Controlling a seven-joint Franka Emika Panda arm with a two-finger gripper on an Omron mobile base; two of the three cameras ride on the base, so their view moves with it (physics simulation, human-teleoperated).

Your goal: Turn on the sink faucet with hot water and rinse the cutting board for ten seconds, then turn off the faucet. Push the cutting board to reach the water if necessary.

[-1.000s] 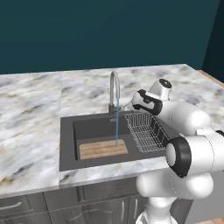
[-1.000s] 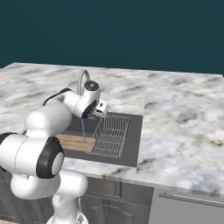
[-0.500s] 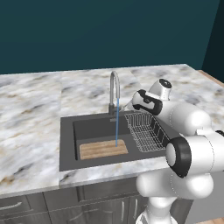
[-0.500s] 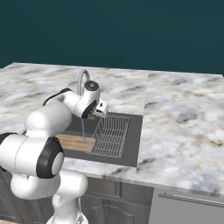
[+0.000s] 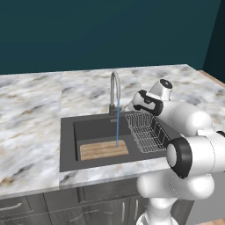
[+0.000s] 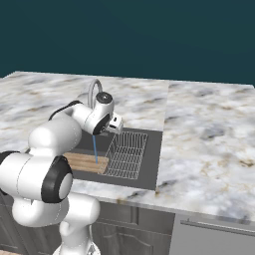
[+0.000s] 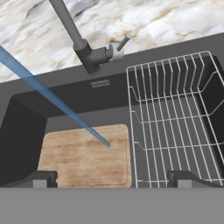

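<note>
The sink faucet arches over the sink, its small lever sticking out beside the dark base. A thin blue stream of water falls onto the right part of the cutting board, which lies flat at the front of the basin. My gripper hovers open above the basin's right side, right of the faucet, with nothing between its fingertips.
A wire dish rack fills the right part of the basin beside the board. Marble counter surrounds the sink. A dark teal wall stands behind.
</note>
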